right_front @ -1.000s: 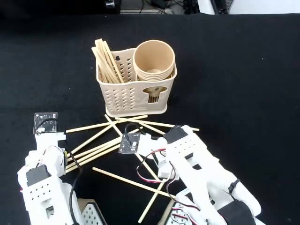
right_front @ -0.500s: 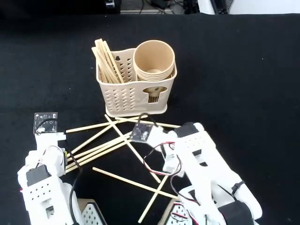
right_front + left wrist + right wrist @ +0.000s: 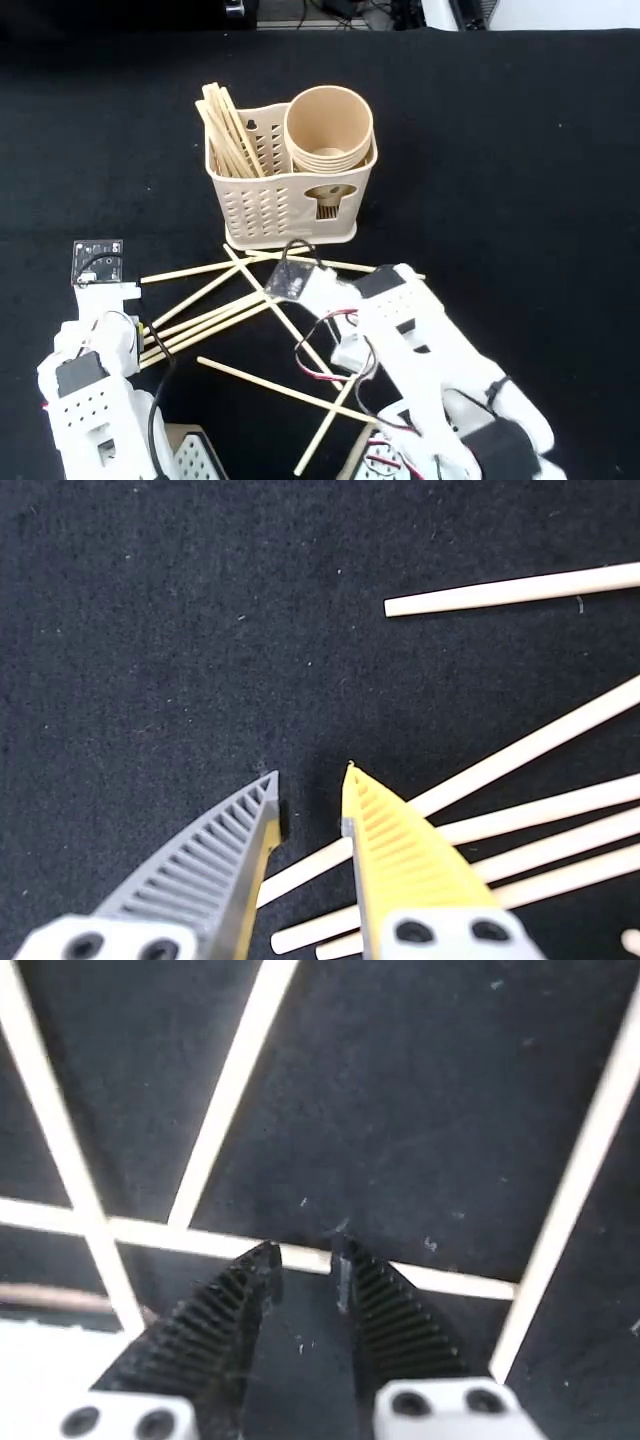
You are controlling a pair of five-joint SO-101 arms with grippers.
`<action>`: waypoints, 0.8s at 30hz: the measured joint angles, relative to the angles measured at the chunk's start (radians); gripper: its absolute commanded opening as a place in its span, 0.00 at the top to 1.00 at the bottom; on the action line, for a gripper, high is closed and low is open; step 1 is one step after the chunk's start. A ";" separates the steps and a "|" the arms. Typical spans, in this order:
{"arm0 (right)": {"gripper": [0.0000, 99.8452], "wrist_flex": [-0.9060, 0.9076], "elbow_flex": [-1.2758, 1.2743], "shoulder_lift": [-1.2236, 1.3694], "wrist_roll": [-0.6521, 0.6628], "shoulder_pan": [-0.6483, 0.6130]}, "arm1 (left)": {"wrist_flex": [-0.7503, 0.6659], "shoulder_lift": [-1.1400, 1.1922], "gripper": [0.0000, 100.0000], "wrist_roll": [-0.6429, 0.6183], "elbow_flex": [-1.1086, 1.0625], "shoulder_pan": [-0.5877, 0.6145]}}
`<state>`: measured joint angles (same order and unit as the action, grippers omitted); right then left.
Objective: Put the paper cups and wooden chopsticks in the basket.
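The beige basket [image 3: 285, 205] stands at the table's middle back, with stacked paper cups [image 3: 328, 125] in its right half and a bundle of wooden chopsticks [image 3: 228, 130] in its left half. Several loose chopsticks [image 3: 205, 318] lie crossed on the black cloth in front of it. My right gripper [image 3: 305, 1252] hovers just above one lying chopstick [image 3: 450, 1280], jaws narrowly open with nothing between them. At the front left, my left gripper [image 3: 312, 777] is slightly open beside the ends of several chopsticks [image 3: 530, 810], holding nothing.
The right arm [image 3: 430, 360] covers part of the chopstick pile in the high view, and the left arm [image 3: 90, 390] sits at the front left corner. More chopsticks [image 3: 285, 390] lie near the front edge. Black cloth [image 3: 520, 180] stretches to the right.
The right arm has turned its gripper a little and narrowed its jaws. The left arm and the chopsticks have stayed put.
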<state>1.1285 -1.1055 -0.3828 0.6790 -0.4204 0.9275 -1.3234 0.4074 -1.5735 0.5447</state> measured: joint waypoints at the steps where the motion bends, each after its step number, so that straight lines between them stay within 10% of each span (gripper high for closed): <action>1: 0.89 -0.011 0.020 0.034 -0.023 0.003 | 0.000 0.000 0.88 0.000 0.000 0.000; 24: 0.98 0.166 0.069 -0.173 -0.100 0.011 | 0.000 0.000 0.88 0.000 0.000 0.000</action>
<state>1.2942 -1.0365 -0.5562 0.5792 -0.4097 0.9275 -1.3234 0.4074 -1.5735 0.5447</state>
